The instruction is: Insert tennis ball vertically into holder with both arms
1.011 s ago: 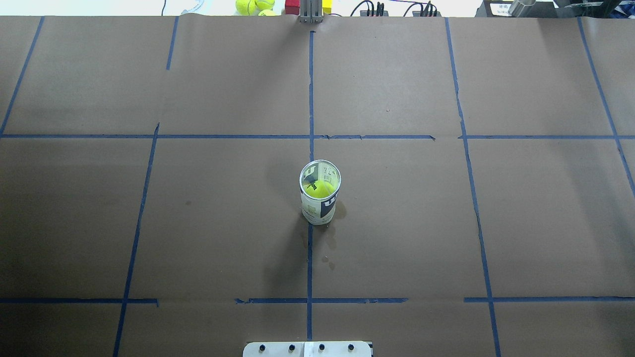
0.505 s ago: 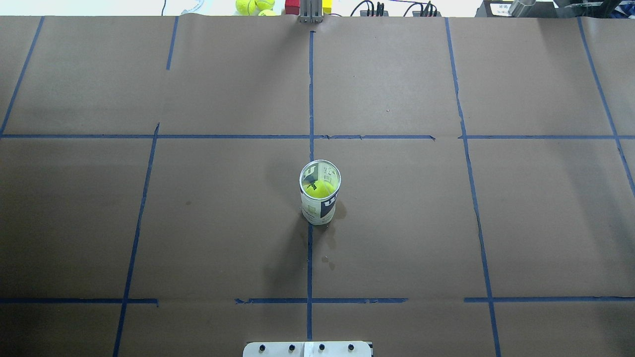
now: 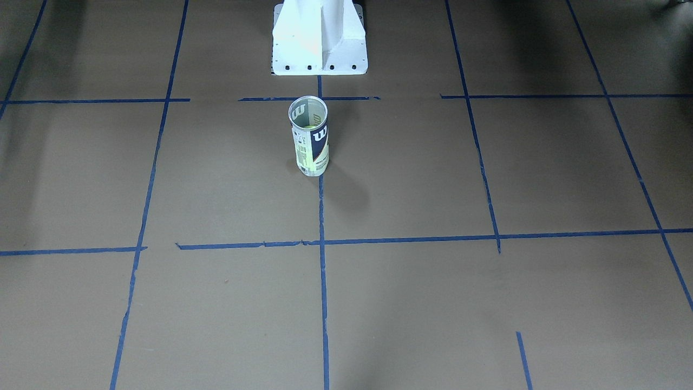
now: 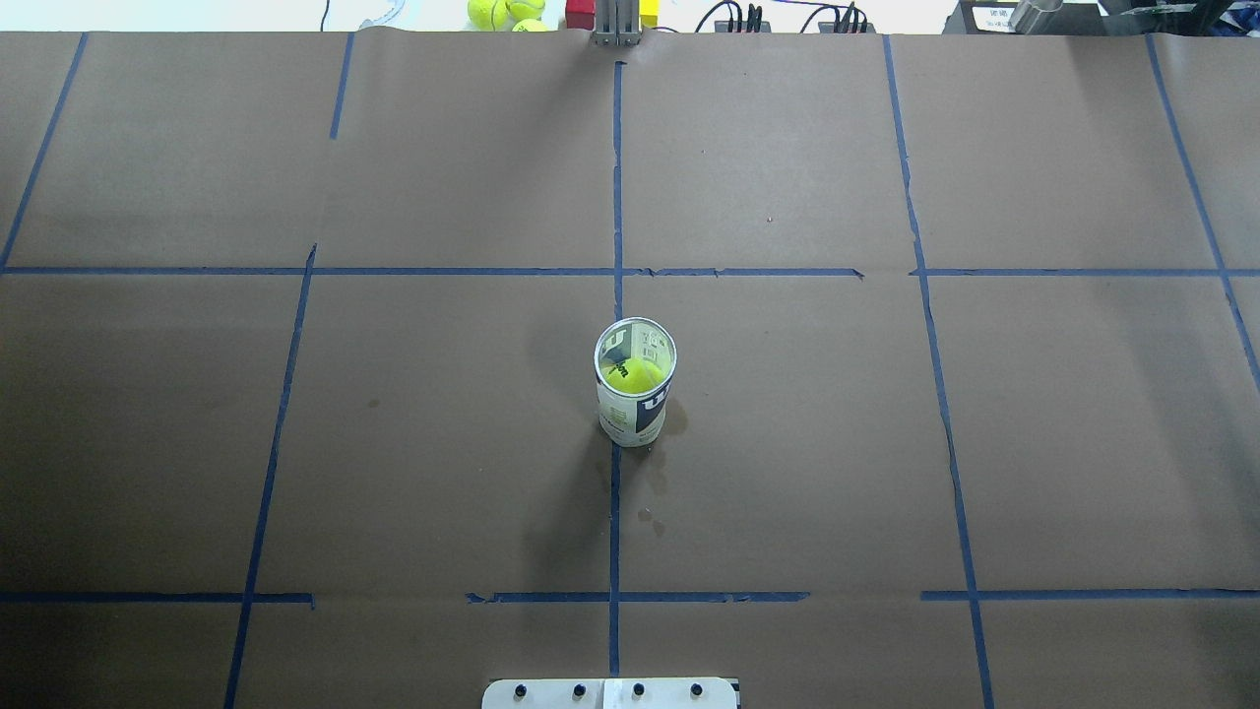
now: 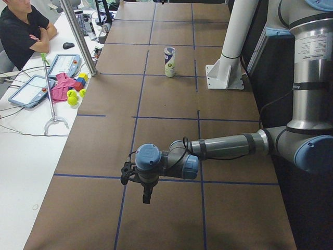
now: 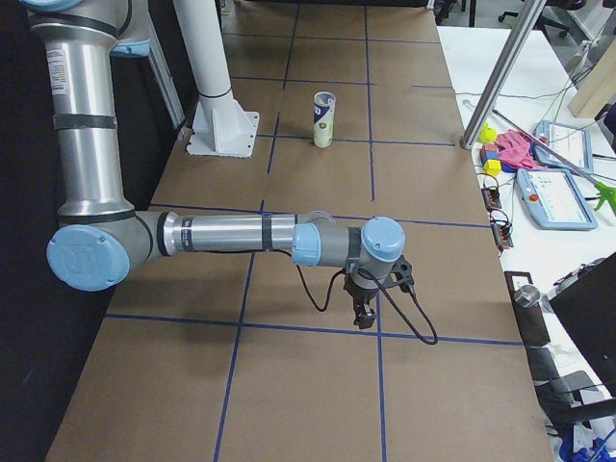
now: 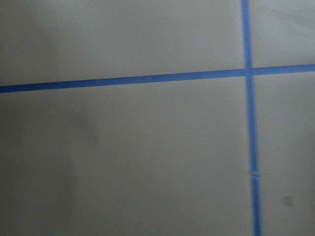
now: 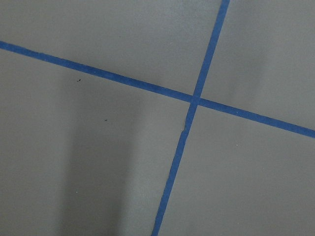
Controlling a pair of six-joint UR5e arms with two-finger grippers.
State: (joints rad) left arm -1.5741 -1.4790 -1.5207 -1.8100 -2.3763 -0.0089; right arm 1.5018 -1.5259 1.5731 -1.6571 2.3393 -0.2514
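The left tool [image 5: 147, 196] and right tool [image 6: 364, 316] hang low over the surface [image 4: 787, 443] at opposite ends, grip impossible to tell from the side; well apart from both, the can [image 4: 635, 414] stands upright mid-surface before the base [image 3: 319, 49], the ball [image 4: 630, 374] inside it

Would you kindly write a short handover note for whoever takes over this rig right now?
Left claw: far out to the robot's left, pointing down, well clear of the can; open or shut cannot be told.
Right claw: far out to the right, pointing down; open or shut cannot be told.
Can: upright mid-table, in front of the base, no arm near it.
Ball: inside the can; how deep is unclear.
Done: the insertion looks complete.
Left: apparently nothing.
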